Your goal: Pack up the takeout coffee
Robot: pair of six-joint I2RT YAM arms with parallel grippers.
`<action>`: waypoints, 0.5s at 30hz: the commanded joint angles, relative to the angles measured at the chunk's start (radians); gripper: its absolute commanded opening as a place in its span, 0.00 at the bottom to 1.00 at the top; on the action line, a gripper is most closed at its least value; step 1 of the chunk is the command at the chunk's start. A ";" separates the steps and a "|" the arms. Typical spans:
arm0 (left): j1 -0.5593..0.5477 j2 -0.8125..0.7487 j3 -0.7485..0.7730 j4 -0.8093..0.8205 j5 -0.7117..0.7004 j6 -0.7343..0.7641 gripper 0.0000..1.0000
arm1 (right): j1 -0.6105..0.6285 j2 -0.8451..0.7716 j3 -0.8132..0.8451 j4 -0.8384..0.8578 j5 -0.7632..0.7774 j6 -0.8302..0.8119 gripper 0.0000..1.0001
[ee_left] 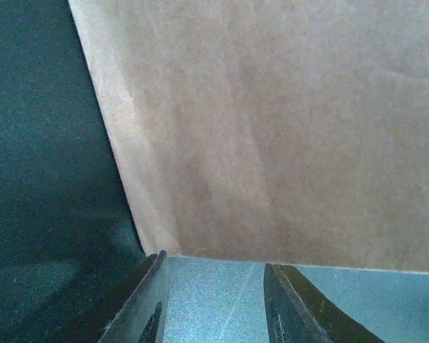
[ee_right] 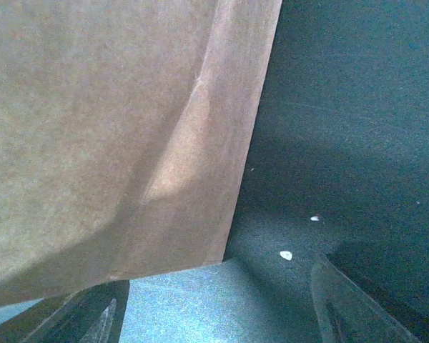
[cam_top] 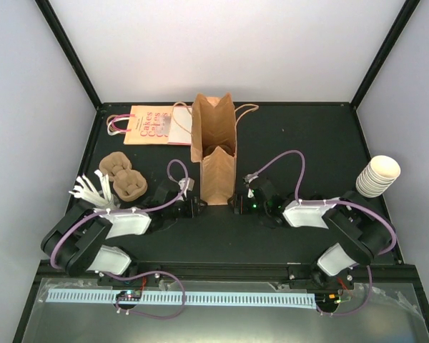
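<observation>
The brown paper bag (cam_top: pixel 218 171) is flanked by the left gripper (ee_left: pixel 216 263) and right gripper (ee_right: pixel 218 282), both spread, nothing clasped (the bag's interior cannot be seen).

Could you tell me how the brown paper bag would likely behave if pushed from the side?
The brown paper bag looks tall and narrow, so it would probably tip or slide easily. Its thin creased walls would likely buckle. With the left claw and right claw flanking it, squeezing might crumple it.

Left claw fingers (ee_left: pixel 143 307) cut off below; brown bag (ee_left: pixel 272 128) cropped.
</observation>
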 commanded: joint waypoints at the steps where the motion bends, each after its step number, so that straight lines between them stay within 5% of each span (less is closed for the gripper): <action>1: 0.012 -0.001 0.032 0.025 0.036 0.037 0.40 | -0.007 -0.021 0.004 0.010 -0.006 -0.029 0.74; 15: 0.008 -0.350 -0.052 -0.237 0.041 0.030 0.49 | -0.005 -0.304 -0.100 -0.161 -0.003 -0.060 0.88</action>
